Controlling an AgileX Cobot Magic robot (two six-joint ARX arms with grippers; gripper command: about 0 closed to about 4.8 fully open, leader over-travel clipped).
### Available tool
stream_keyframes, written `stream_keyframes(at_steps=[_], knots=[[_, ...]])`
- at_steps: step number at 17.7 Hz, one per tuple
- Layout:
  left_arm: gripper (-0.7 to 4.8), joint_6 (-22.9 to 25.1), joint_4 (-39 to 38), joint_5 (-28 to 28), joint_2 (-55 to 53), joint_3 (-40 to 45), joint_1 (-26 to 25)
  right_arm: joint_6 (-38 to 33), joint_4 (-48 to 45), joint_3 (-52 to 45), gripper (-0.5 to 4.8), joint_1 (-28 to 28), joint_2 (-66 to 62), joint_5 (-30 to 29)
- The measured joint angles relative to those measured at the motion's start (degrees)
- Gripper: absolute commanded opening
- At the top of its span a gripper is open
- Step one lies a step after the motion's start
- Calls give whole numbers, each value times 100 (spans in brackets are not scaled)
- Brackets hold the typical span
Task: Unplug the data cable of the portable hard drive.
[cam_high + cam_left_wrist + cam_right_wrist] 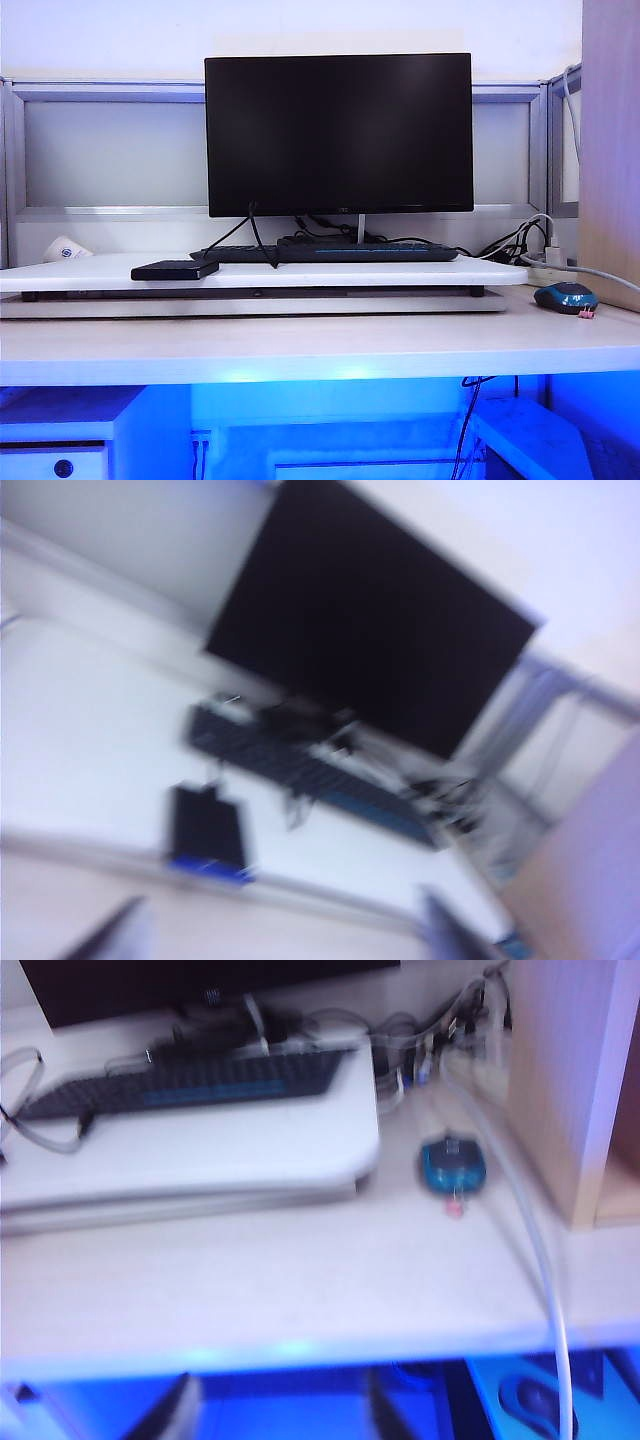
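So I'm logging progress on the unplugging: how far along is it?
Nothing looks done. The data cable still runs up from the portable hard drive on the white platform. In hand: only the approach. The left gripper and right gripper show fingertips apart, holding nothing, well short of the drive. Left: reaching the drive, gripping the plug and pulling it out.

Bright and evenly lit in the exterior view, sharp, with pale wall and worktop (300, 350) near washed out. Glowed strong blue beneath the worktop edge. Smeared heavily by motion blur in the left wrist view, monitor (370, 620) tilted and soft. Blurred less in the right wrist view, mouse (453, 1165) fuzzy.
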State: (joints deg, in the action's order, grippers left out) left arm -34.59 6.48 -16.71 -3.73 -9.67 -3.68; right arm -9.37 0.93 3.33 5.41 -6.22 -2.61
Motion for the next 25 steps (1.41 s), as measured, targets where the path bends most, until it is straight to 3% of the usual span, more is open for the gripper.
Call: stream_keyframes(at_steps=[3,5,7,8,10,13,15,17,20,25], knots=[[414,-404,63,-221,-286,-400,0,-37,-26,321,213,0,-7,4],[414,-955,682,-389,-949,-695,2,-267,-282,629,218,0,-20,33],[417,-1554,1523,-437,-1600,-833,2,-461,-555,675,262,0,-24,52],[457,-1884,1908,-496,-2065,-901,2,-597,-715,675,295,0,-57,72],[467,-2833,2509,-863,-3482,-933,7,-1368,-1364,682,299,0,-490,146],[466,-3609,3088,-1025,-4715,-929,63,-2194,-2586,684,307,0,-1296,595],[466,-3816,3491,-1016,-5265,-925,133,-2446,-3307,684,307,-2,-1810,737],[466,-3853,4054,-1021,-5759,-938,273,-2492,-3991,706,307,-2,-2529,407],[466,-3856,4216,-1005,-6301,-938,542,-2396,-3989,966,314,7,-3624,-444],[465,-3856,4317,-861,-7173,-951,787,-1615,-4057,1746,339,546,-5042,-881]])
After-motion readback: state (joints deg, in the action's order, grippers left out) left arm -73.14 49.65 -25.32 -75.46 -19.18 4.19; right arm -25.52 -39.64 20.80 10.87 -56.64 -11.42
